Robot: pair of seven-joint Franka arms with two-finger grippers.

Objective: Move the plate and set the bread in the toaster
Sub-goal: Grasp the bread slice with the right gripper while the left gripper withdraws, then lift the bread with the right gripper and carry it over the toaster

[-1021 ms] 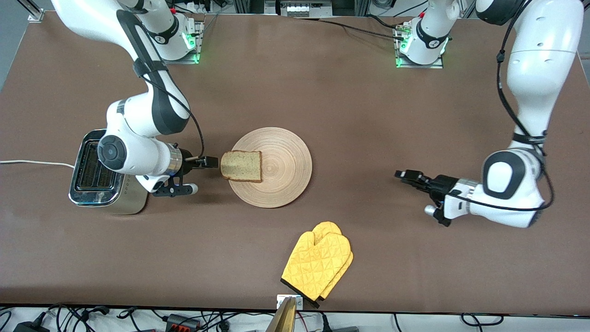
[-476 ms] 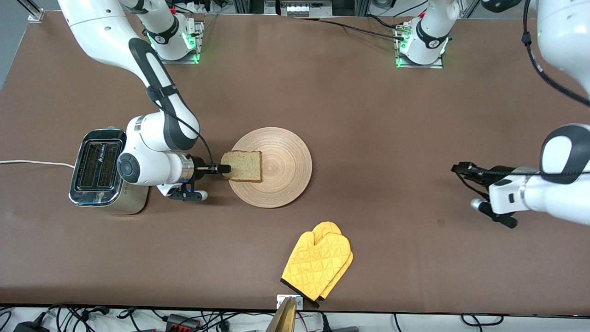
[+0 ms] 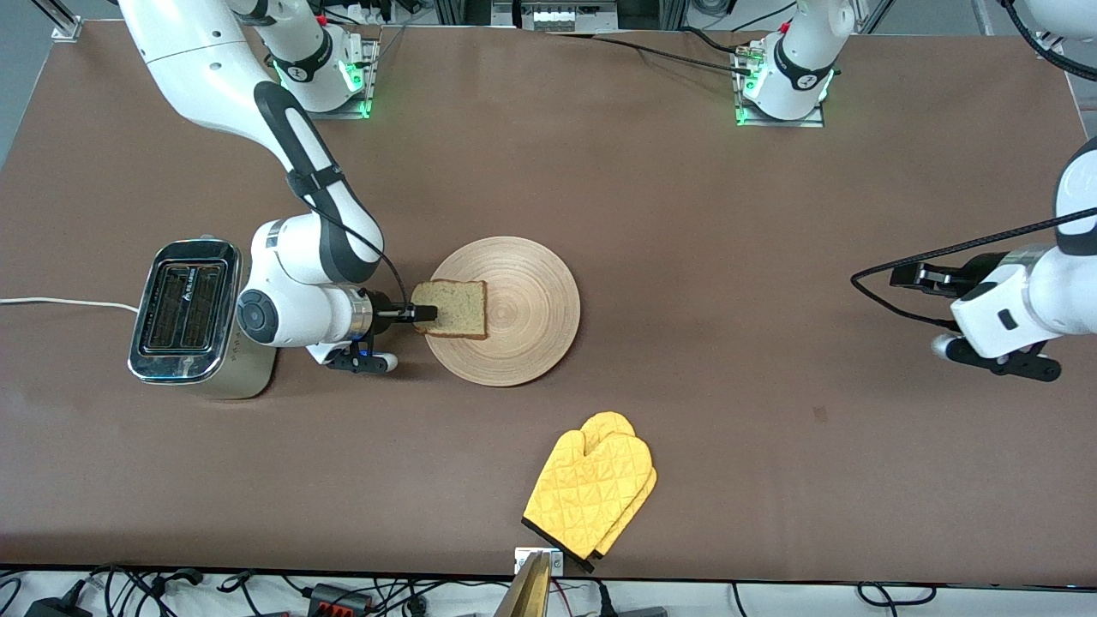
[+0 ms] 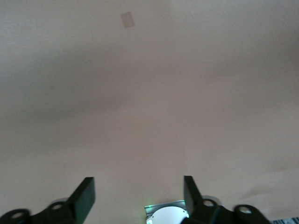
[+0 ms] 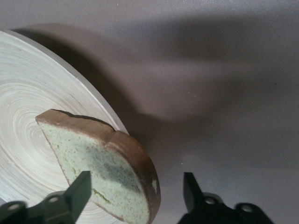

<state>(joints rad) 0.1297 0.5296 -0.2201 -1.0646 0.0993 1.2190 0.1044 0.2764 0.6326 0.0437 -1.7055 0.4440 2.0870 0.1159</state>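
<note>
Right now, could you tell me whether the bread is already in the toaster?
No, the bread lies on the plate, beside the toaster.

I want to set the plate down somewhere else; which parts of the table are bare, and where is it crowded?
Bare: the wide stretch between the plate and the left gripper, and the strip between the plate and the arm bases. Crowded: between the toaster and the plate, where the right gripper, open, straddles the bread. A yellow mitt lies nearer the camera.
</note>
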